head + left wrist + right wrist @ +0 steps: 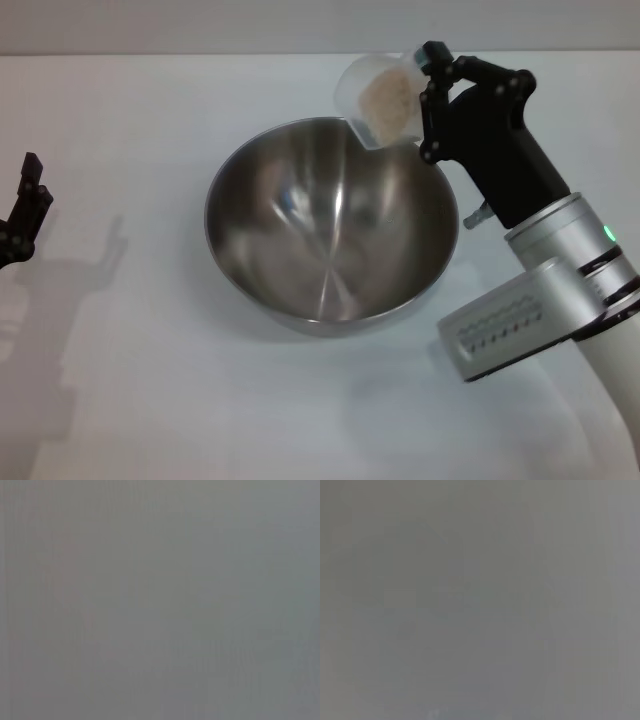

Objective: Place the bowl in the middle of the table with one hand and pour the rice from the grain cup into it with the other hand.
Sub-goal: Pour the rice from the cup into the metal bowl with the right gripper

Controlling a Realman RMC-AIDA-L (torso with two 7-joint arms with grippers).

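The shiny steel bowl (332,232) stands on the white table (150,380), near its middle, and its inside holds no grains. Over the bowl's far right rim my right gripper (428,100) is shut on the clear grain cup (380,100), which is tipped toward the bowl with its mouth to the left. The rice (388,102) lies as a pale mass inside the tilted cup. My left gripper (22,215) hangs at the far left edge of the head view, well away from the bowl, with nothing in it. Both wrist views are plain grey.
The right arm's silver and black forearm (545,300) reaches over the table to the right of the bowl. Shadows of the left arm fall on the table at the left.
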